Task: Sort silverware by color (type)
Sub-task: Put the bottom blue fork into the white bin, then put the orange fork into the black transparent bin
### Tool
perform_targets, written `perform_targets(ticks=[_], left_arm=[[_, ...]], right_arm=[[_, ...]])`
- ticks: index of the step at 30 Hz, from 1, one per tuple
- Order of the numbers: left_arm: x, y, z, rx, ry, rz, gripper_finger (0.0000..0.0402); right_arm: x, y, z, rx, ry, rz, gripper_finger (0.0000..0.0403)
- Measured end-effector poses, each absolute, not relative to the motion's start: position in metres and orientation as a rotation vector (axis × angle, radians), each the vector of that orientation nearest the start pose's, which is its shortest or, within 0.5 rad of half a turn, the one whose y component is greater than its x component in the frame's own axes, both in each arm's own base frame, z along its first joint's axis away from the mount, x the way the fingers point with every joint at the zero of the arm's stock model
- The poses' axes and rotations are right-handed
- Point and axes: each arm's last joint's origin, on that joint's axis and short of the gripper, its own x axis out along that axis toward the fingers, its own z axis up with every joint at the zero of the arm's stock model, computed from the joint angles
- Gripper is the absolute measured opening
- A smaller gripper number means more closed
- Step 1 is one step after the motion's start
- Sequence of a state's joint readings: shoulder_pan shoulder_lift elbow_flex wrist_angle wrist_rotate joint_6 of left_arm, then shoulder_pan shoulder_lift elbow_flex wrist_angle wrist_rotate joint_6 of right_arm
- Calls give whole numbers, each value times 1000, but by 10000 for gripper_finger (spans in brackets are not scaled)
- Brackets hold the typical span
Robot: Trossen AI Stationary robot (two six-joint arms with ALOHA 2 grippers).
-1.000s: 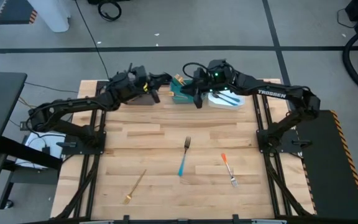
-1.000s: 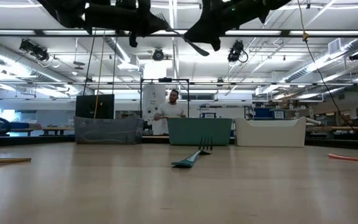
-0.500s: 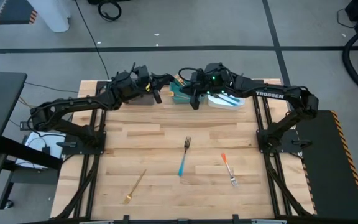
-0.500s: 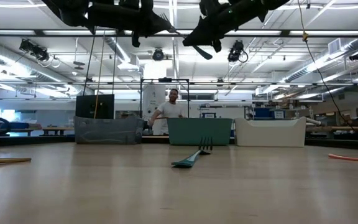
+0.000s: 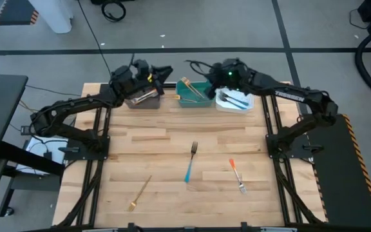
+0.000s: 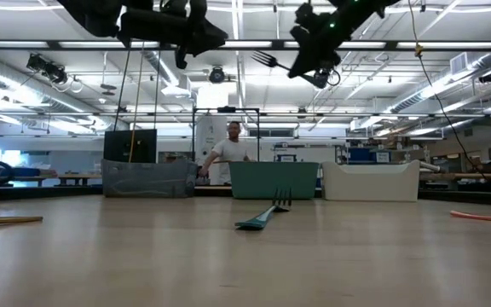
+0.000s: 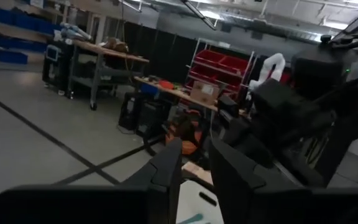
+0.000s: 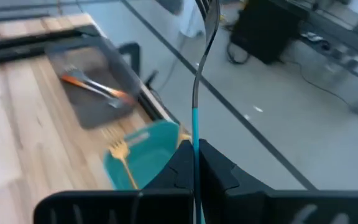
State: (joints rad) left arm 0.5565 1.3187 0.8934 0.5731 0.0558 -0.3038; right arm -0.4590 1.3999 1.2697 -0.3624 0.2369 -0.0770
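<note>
My right gripper point(image 5: 206, 72) hangs above the far edge between the teal tray point(image 5: 201, 98) and the white tray point(image 5: 245, 106), shut on a blue-handled fork point(image 8: 197, 74) whose tines point(image 6: 267, 58) point toward the table's left. My left gripper point(image 5: 160, 72) stands open above the grey tray point(image 5: 140, 102), its fingers point(image 7: 169, 171) with nothing between them. On the table top lie a blue-handled fork point(image 5: 190, 161), an orange-handled fork point(image 5: 237, 175) and a gold fork point(image 5: 140, 192). My right gripper pinches the fork's blue handle point(image 8: 194, 134) between its two fingers. The fork lies along the fingers, its metal neck and tines reaching out ahead of them. It is lifted clear, high above the trays, roughly level.
Three trays stand in a row along the far edge: the grey one holds orange-handled forks point(image 8: 95, 87), the teal one gold forks point(image 8: 122, 163), the white one blue-handled forks point(image 5: 234, 100). A person point(image 6: 233, 152) stands beyond the table. Bare wood lies around the three loose forks.
The fork spanned between both grippers; now only my right gripper has it. My left gripper has let go and drawn back toward the table's far left. My right gripper has swung toward the far edge and turned, carrying the fork along, tines pointing left.
</note>
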Motion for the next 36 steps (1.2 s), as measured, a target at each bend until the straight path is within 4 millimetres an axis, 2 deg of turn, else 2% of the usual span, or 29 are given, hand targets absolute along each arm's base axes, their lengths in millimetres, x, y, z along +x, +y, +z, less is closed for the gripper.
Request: perform_targets(ticks=[6, 13, 18, 26, 30, 36], left_arm=[[249, 164, 336, -234, -241, 480, 94], [250, 165, 325, -141, -96, 458, 87], [250, 165, 314, -109, 30, 468, 85], [250, 163, 305, -108, 124, 464, 84], [250, 163, 305, -108, 127, 465, 84], [250, 163, 303, -115, 146, 465, 84]], right_arm=[[229, -158, 345, 24, 734, -793, 8], [198, -182, 309, 136, 1073, -721, 12], [192, -196, 278, 205, 1183, -705, 22], [191, -199, 238, 257, 1328, -637, 22], [192, -203, 225, 260, 1390, -656, 41], [193, -206, 221, 229, 1428, -704, 71]])
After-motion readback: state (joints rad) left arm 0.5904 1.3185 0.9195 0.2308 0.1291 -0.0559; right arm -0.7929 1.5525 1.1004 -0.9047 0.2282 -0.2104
